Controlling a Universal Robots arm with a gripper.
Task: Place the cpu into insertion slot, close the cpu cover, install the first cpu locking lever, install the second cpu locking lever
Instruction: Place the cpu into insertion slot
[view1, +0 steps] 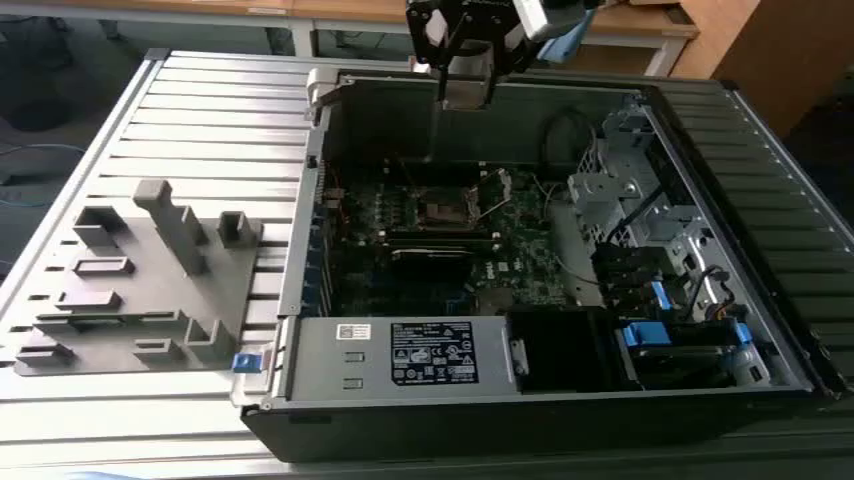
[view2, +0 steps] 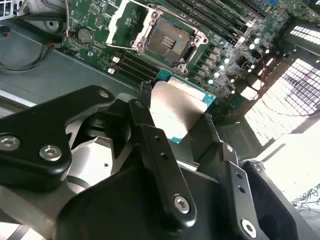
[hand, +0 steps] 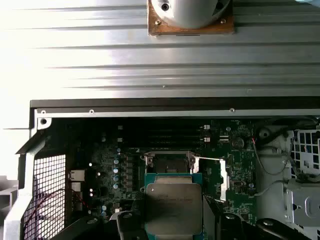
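The small flat square cpu with a dull silver-grey metal face and green edge (view2: 181, 111) hangs clamped between the black fingers (view2: 150, 140) of the gripper (view1: 467, 88), whose jaws are narrowed onto its opposite sides. It is raised well apart from the insertion slot (view2: 168, 37), a small square black socket with a metal rim that lies exposed. Just beside that slot, the thin silver metal frame of the cpu cover (hand: 225, 172) is swung open. Around the slot spreads the dark green circuit board (view1: 521, 270), inside an open dark computer case (view1: 534, 410). Farther from the slot, on the exterior view's left, a grey moulded fixture (view1: 134, 290) lies on a ribbed metal table (view1: 214, 110).
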